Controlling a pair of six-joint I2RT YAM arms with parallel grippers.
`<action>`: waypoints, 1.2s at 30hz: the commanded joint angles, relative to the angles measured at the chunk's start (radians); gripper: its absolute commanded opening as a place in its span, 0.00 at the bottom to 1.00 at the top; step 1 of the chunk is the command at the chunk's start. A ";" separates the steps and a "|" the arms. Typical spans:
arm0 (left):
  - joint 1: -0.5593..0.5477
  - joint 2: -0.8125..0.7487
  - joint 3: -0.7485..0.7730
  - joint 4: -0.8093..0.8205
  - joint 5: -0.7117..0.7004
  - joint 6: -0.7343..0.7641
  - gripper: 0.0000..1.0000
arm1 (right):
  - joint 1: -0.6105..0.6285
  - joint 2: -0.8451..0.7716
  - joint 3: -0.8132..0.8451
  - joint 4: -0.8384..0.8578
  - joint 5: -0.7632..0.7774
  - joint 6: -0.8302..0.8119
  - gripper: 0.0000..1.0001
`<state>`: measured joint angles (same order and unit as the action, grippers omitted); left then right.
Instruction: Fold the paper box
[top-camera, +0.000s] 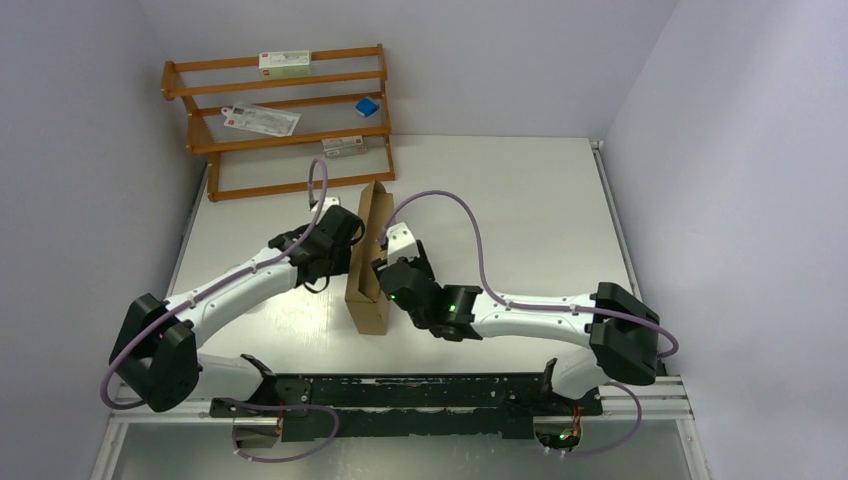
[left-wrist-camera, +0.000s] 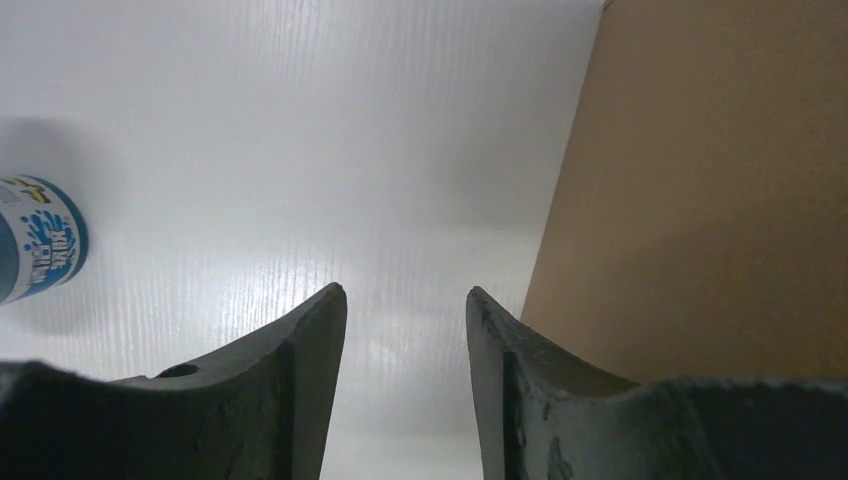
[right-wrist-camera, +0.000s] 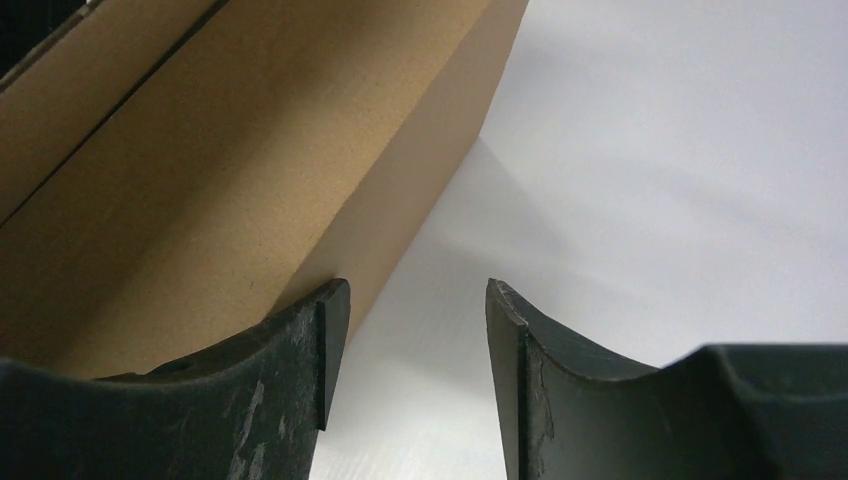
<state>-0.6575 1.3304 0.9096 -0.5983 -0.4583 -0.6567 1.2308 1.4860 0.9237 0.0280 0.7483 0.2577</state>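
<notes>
Paper box (top-camera: 366, 305) upright between left gripper (left-wrist-camera: 405, 292), right gripper (right-wrist-camera: 415, 285)

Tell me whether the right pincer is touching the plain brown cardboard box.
Cannot tell. Right wrist view: one fingertip of the right pincer overlaps the brown cardboard box, neither gap nor contact plain; the top view hides it.

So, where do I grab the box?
Likely the top edge of the box, from above: it stands on edge, thin, so jaws could straddle it. The left gripper and right gripper face its broad sides, too wide to pinch.
</notes>
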 joint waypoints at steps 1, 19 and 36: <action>-0.041 -0.066 0.042 0.080 0.000 -0.018 0.56 | 0.002 -0.043 -0.017 0.068 -0.072 0.012 0.58; 0.116 -0.292 0.005 0.104 0.179 0.004 0.65 | -0.205 -0.277 -0.147 0.126 -0.312 0.078 0.63; 0.278 -0.084 0.069 0.509 0.495 -0.075 0.72 | -0.364 -0.063 -0.131 0.387 -0.378 0.016 0.51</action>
<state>-0.4076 1.2018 0.9558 -0.2752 -0.0776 -0.6746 0.8848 1.3693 0.7719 0.2989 0.3733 0.3161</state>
